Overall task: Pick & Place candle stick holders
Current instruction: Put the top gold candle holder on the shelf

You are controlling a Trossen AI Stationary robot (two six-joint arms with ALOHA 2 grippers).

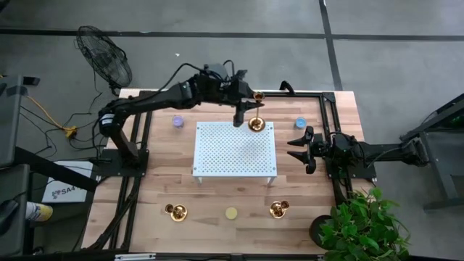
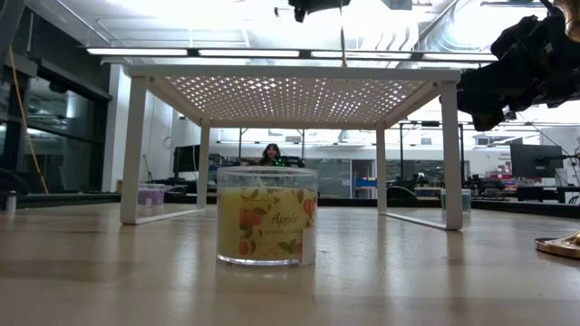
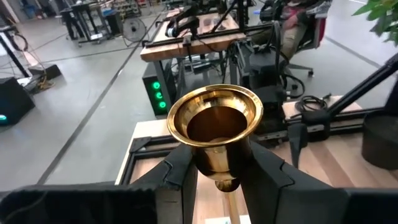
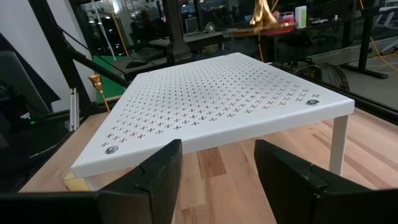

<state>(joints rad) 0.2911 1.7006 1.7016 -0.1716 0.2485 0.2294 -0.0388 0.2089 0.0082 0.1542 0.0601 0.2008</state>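
The left gripper (image 3: pixel 214 168) grips a shiny gold candle stick holder (image 3: pixel 216 124) above the white perforated metal rack (image 1: pixel 234 148), upper centre; lowering comes next. The right gripper (image 1: pixel 299 148) waits open.

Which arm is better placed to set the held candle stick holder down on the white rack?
The left. Its gripper already clamps the brass candle stick holder by its cup, above the far edge of the white perforated rack. The right gripper waits open beside the rack, holding nothing.
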